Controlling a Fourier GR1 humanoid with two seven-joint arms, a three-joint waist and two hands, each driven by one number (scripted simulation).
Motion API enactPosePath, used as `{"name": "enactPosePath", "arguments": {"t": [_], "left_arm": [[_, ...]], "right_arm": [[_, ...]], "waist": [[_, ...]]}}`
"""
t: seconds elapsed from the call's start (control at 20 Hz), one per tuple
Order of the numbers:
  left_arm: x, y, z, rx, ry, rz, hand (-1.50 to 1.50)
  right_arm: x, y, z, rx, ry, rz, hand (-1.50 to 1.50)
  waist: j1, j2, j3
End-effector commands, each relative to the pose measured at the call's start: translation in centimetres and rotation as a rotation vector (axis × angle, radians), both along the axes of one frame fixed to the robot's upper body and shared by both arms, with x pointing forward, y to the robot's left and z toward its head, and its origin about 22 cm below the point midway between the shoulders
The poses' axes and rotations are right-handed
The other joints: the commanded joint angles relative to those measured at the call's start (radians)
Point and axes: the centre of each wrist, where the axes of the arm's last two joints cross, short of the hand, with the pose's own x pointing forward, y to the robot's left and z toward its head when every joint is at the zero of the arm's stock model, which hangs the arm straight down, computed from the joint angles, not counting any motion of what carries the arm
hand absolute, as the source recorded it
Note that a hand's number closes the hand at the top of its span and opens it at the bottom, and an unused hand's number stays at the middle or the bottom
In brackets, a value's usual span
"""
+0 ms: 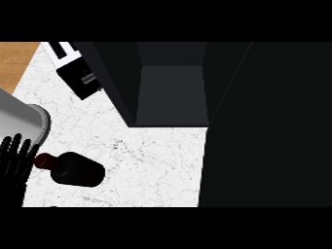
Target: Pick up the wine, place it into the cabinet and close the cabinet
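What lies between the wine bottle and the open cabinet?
Only bare white counter, in the head view, between the wine bottle and the cabinet.

Left hand [9, 168] at lower left, fingers straight, pointing up.

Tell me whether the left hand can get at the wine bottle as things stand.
Probably yes. The left hand, fingers straight, stands right beside the wine bottle standing on the counter, with nothing between them.
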Motion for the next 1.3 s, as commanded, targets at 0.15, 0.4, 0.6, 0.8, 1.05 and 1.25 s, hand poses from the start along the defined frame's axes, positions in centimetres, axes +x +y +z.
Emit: {"name": "enactPosePath", "arguments": {"t": [0.15,0.4,0.6,0.8,1.05,1.25], "left_arm": [[1.8,-1.3,-2.7,-0.012,0.004,-0.055,-1.50],[1.6,-1.3,-3.8,-0.013,0.009,-0.048,-1.50],[1.7,-1.4,-6.0,-0.029,0.008,-0.034,-1.50],[1.6,-2.5,-6.2,-0.017,0.008,-0.046,-1.50],[2.5,-1.3,-7.4,-0.017,0.016,-0.056,-1.50],[2.6,-0.6,-8.2,-0.023,0.046,-0.057,-1.50]], "right_arm": [[-1.3,-1.2,1.8,0.029,-0.064,0.034,-1.50],[-3.0,0.3,2.4,0.049,-0.044,0.035,-1.50],[-2.9,-0.5,1.8,0.027,-0.048,0.052,-1.50],[-2.3,0.7,1.3,0.057,-0.055,0.036,-1.50],[-2.1,-0.8,1.8,0.014,-0.050,0.066,-1.50],[-1.2,-0.8,1.4,0.036,-0.050,0.063,-1.50]], "waist": [[0.000,0.001,0.000],[0.001,0.000,0.000],[-0.002,0.000,0.000],[0.002,0.000,0.000],[-0.001,0.001,0.000],[0.000,0.001,0.000]]}}
